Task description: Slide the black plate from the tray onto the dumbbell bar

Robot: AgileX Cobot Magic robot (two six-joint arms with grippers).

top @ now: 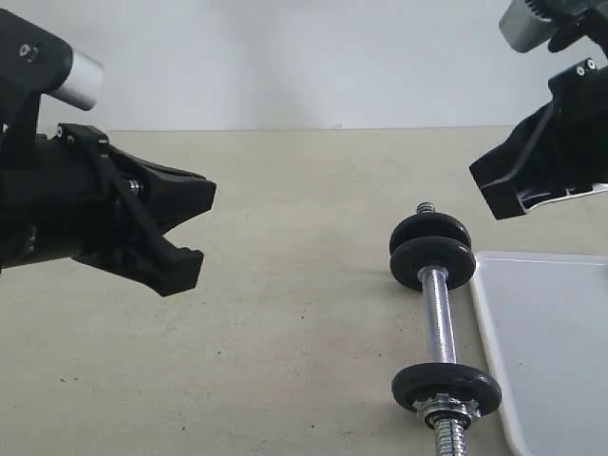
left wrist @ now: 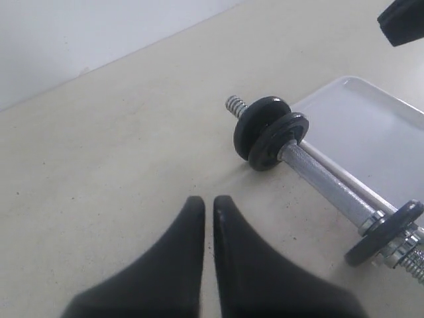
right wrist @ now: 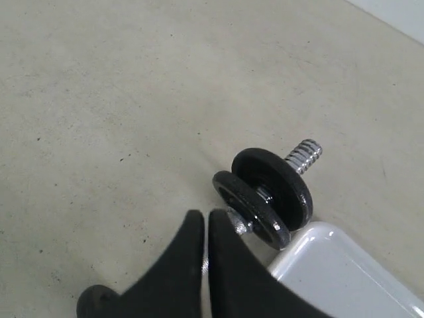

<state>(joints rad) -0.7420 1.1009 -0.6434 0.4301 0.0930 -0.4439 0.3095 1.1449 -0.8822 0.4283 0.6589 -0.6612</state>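
Note:
The dumbbell bar [top: 439, 318] lies on the table beside the white tray [top: 551, 323]. Two black discs [top: 432, 261] sit side by side on its far end, and a third disc [top: 446, 385] sits at its near end by a silver nut. I cannot tell which disc is the black plate. No disc shows on the visible part of the tray [left wrist: 371, 132]. My left gripper [left wrist: 209, 199] hovers shut and empty, well left of the bar [left wrist: 328, 182]. My right gripper [right wrist: 205, 213] is shut and empty above the bar near the paired discs [right wrist: 252, 209].
The beige tabletop [top: 285, 313] spreads out to the left of the bar. A pale wall stands behind the table's far edge. The tray [right wrist: 331, 271] lies close along the bar on its right.

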